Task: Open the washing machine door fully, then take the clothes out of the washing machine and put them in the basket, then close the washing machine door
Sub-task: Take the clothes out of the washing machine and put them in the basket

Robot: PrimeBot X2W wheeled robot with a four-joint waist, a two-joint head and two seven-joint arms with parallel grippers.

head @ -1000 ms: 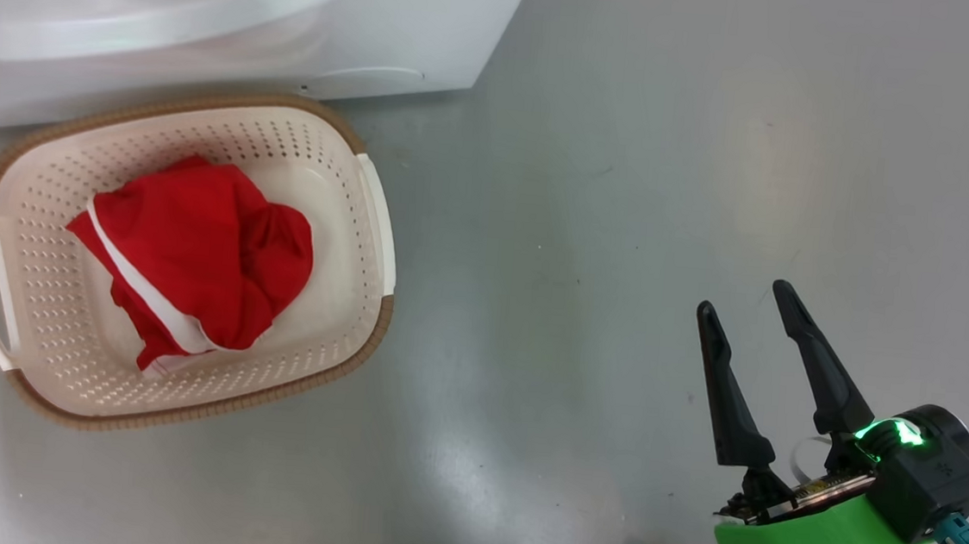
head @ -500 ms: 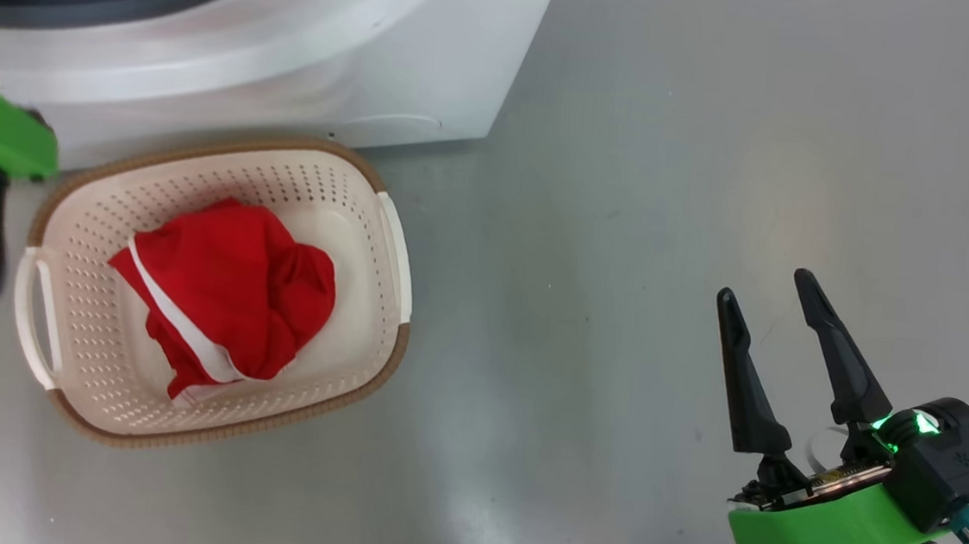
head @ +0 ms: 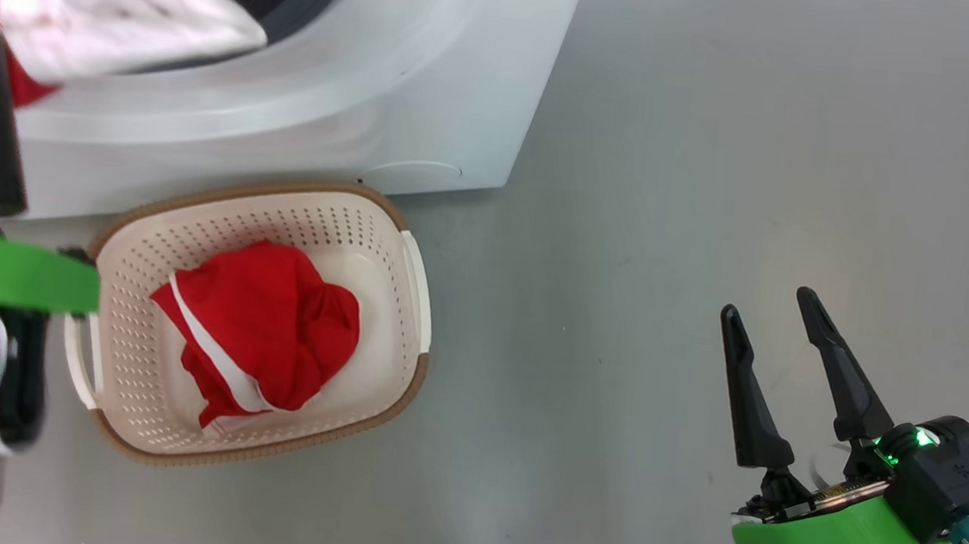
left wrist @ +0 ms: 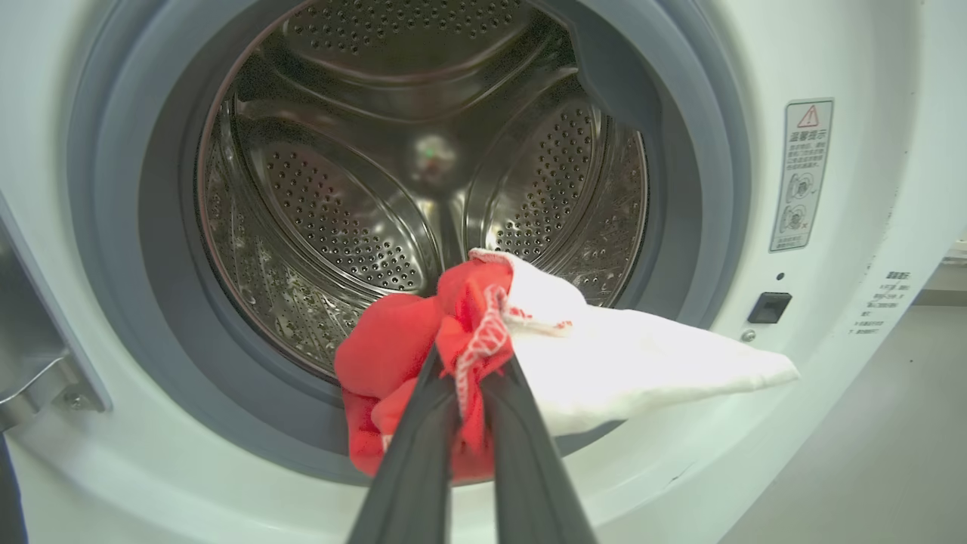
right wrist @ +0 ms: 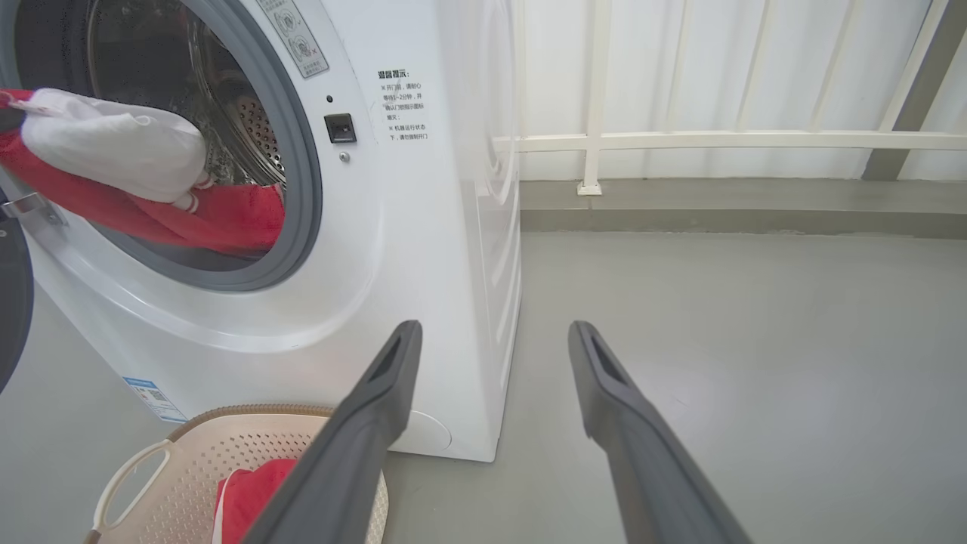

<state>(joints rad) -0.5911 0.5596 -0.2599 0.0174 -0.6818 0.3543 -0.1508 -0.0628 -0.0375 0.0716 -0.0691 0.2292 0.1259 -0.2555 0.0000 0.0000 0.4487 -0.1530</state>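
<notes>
The left end effector (left wrist: 472,366) is at the far left. It is clamped tight on a red and white cloth (left wrist: 604,363). The cloth hangs out over the grey ring (left wrist: 128,249) at the mouth of the washing machine (head: 431,69). The left wrist view looks right into the shiny drum (left wrist: 340,196) with its little holes.

The head view looks down on the floor (head: 672,192). There the basket (head: 342,213) sits just beside the machine's front bottom edge. A red cloth with a white stripe (head: 273,324) lies inside it.

To the right of the basket and the machine, the floor is wide and bare. The right end effector (head: 766,301) hangs over it. Its fingers are spread apart and hold nothing. The right wrist view shows the machine's flat side and a white rail (right wrist: 718,140) along the floor's far edge.
</notes>
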